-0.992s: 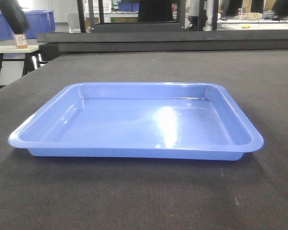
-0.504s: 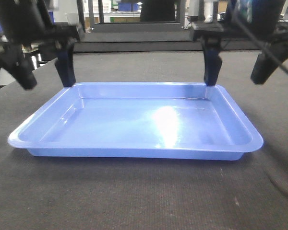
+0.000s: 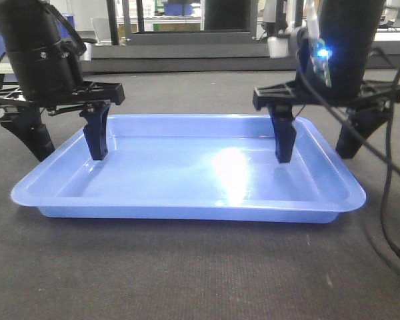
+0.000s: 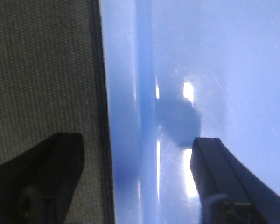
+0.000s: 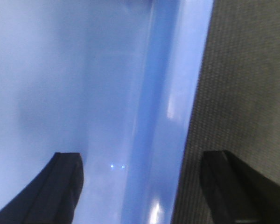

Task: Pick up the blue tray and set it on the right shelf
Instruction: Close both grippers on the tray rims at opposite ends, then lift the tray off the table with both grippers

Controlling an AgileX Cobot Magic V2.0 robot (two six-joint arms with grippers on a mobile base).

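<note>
Left gripper [image 3: 70, 157] stands spread, as you see, one black finger inside the shallow, glossy light-blue plastic tray [image 3: 187, 175] and one outside, astride its rim. Your right gripper [image 3: 313, 157] straddles the opposite rim, equally spread, gripping nothing. Tray lies flat on the dark textured tabletop [image 3: 187, 267].

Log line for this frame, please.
phase: pre-grasp | blue tray: flat on dark table | left gripper: jaws open, straddling left rim | right gripper: jaws open, straddling right rim | lifted: no
</note>
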